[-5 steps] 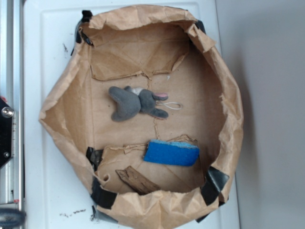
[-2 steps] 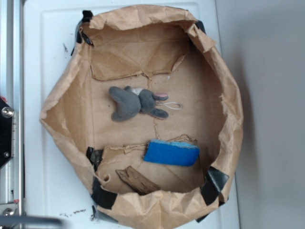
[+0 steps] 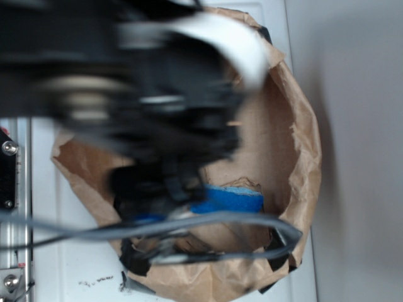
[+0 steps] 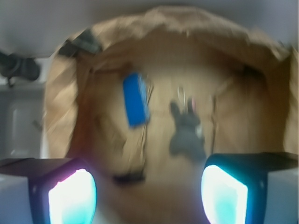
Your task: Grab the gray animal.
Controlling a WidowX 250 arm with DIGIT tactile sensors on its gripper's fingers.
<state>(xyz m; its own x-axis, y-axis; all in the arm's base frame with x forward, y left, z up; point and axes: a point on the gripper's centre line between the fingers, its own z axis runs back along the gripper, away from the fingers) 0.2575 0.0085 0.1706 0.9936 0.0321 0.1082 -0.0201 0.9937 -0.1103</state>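
Note:
In the wrist view the gray animal lies blurred on the brown paper floor of the paper-lined bin, ears pointing away from me, a thin string loop beyond its head. My gripper is open and empty, its two glowing pads spread wide at the bottom of the view, above and short of the animal. In the exterior view the blurred black arm covers the animal completely.
A blue sponge lies left of the animal; it also shows in the exterior view. The crumpled paper bin walls rise all round. Gray cables cross the lower exterior view. White surface surrounds the bin.
The arm has swung in from the left and now hangs blurred over the bin, hiding the gray animal in the exterior view. Animal and sponge lay still in the earlier frames.

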